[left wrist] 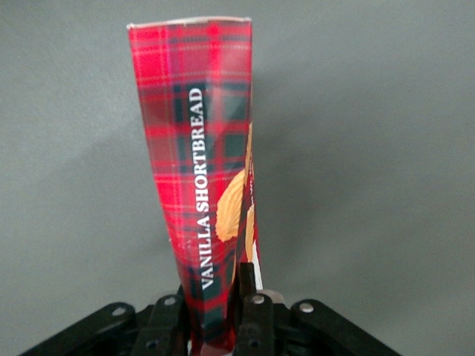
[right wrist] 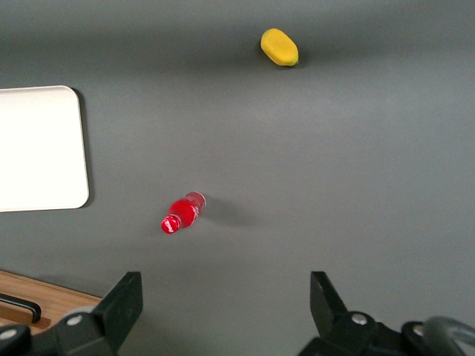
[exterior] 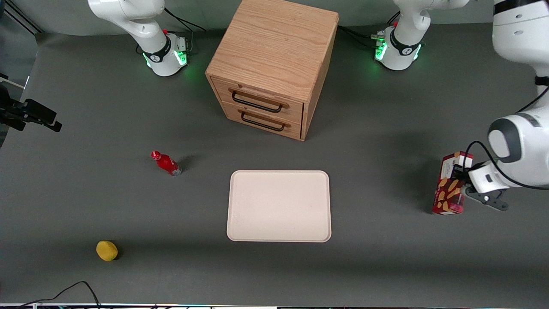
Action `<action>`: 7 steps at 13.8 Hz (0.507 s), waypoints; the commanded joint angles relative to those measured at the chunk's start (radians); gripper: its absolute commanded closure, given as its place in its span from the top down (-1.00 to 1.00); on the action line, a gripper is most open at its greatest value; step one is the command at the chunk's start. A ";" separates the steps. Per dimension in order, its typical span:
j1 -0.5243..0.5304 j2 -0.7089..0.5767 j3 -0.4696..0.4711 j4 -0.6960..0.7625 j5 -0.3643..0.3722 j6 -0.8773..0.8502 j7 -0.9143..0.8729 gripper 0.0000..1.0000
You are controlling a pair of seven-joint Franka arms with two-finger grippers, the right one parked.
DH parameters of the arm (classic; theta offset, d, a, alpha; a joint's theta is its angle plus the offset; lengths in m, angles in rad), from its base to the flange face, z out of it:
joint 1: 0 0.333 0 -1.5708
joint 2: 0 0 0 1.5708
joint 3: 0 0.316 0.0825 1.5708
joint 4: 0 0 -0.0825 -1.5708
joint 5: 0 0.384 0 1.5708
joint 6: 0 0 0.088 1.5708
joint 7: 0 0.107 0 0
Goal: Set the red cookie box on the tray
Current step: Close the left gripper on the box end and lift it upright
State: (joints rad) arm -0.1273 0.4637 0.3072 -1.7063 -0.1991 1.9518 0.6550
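The red cookie box stands on end at the working arm's end of the table, its white panel uppermost and cookie pictures on its face. My gripper is shut on its upper end. In the left wrist view the box shows red tartan with "VANILLA SHORTBREAD" printed along it and runs out from between the fingers of the gripper. Whether its lower end touches the table I cannot tell. The cream tray lies flat and bare at the table's middle, well apart from the box.
A wooden two-drawer cabinet stands farther from the front camera than the tray. A small red bottle and a yellow lemon-like object lie toward the parked arm's end. Both also show in the right wrist view, bottle and yellow object.
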 commanded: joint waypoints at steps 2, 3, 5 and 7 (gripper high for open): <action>-0.012 -0.062 -0.025 0.250 -0.005 -0.331 -0.235 -1.00; -0.012 -0.077 -0.064 0.305 0.004 -0.402 -0.329 -1.00; -0.014 -0.091 -0.150 0.416 0.006 -0.525 -0.542 -1.00; -0.012 -0.094 -0.287 0.451 0.004 -0.554 -0.758 -1.00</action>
State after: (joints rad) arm -0.1375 0.3510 0.1262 -1.3185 -0.1993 1.4408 0.0924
